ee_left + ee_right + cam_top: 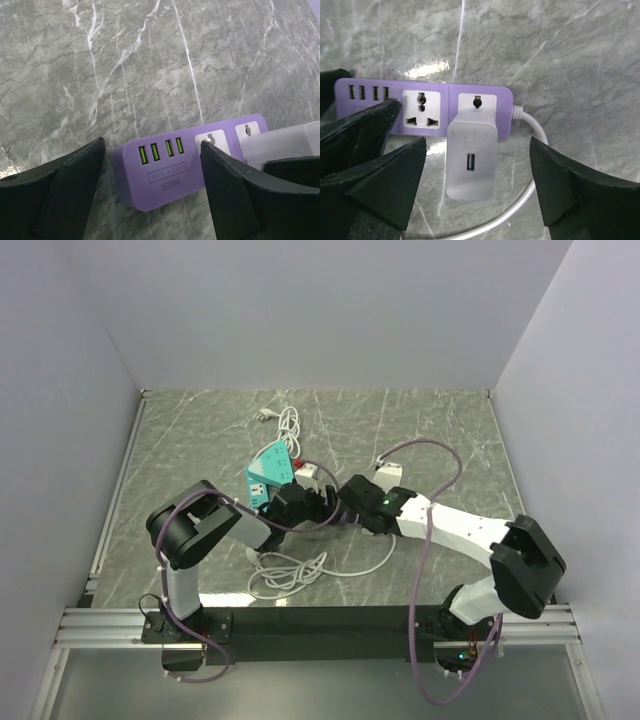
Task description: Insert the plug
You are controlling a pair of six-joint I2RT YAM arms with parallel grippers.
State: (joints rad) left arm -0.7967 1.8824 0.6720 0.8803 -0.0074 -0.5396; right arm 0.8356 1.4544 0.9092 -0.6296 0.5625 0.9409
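Task item: white rectangular plastic block plug (470, 160) with rounded corners and a USB slot in its face.
Location of item: standing on the cable-end socket of a purple plastic power strip (165, 185), where it covers the lower holes and leaves only the top hole showing. The strip lies mid-table, slightly right of centre, on the grey marble-patterned table (560, 60).
Seating: appears pushed in, but the depth cannot be confirmed from these views.
Right gripper (477, 142): fingers spread wide, one on each side of the plug and clear of it, holding nothing.
Left gripper (151, 145): spread, straddling the USB-port end of the strip. One finger is at the edge of the vacant socket; contact cannot be told.
Strip lead: white round cable (535, 127) leaves the strip's end and curves away.
Handling, judged: light, rigid, smooth-sided shell that is likely to slip under a weak pinch. The prongs would not tolerate levering.
Hold point, judged: the two long flat sides at mid-length, squeezed square to the socket face.
Risk, judged: the strip looks light and may skid on the slick surface unless braced.
Other: teal power strip (266, 472), just far-left of the grippers.
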